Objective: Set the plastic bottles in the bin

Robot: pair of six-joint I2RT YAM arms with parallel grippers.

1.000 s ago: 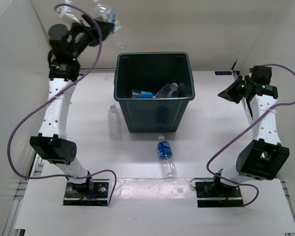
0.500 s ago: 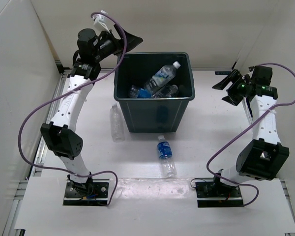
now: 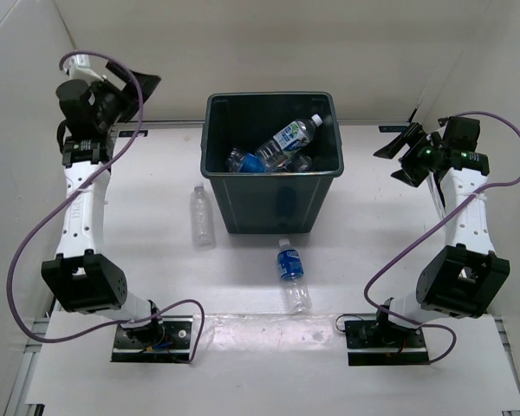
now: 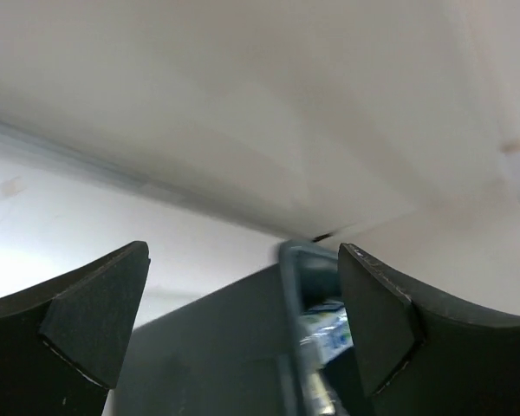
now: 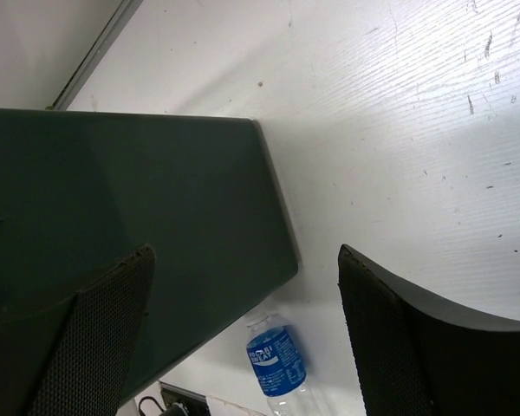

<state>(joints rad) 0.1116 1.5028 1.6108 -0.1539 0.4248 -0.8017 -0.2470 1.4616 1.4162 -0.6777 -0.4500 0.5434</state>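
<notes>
The dark teal-grey bin point(image 3: 271, 98) stands mid-table with several plastic bottles inside; a white-capped one point(image 3: 286, 139) lies tilted on top. A clear bottle point(image 3: 202, 217) lies on the table left of the bin, and a blue-labelled bottle point(image 3: 291, 270) lies in front of it. My left gripper point(image 3: 120, 76) is raised at the far left, open and empty. Its wrist view shows the bin wall point(image 4: 217, 347) and a bottle inside point(image 4: 329, 334). My right gripper point(image 3: 392, 159) hangs right of the bin, open and empty, and its wrist view shows the bin point(image 5: 130, 225) and the blue-labelled bottle point(image 5: 277, 360).
White walls enclose the table on the left, back and right. Both arm bases point(image 3: 152, 334) sit at the near edge, with purple cables looping beside the arms. A strip of bare table separates the right gripper from the bin.
The left gripper let go of a bottle, which dropped into the bin and settled tilted; the arm then swung back to the far left. The right gripper opened.
</notes>
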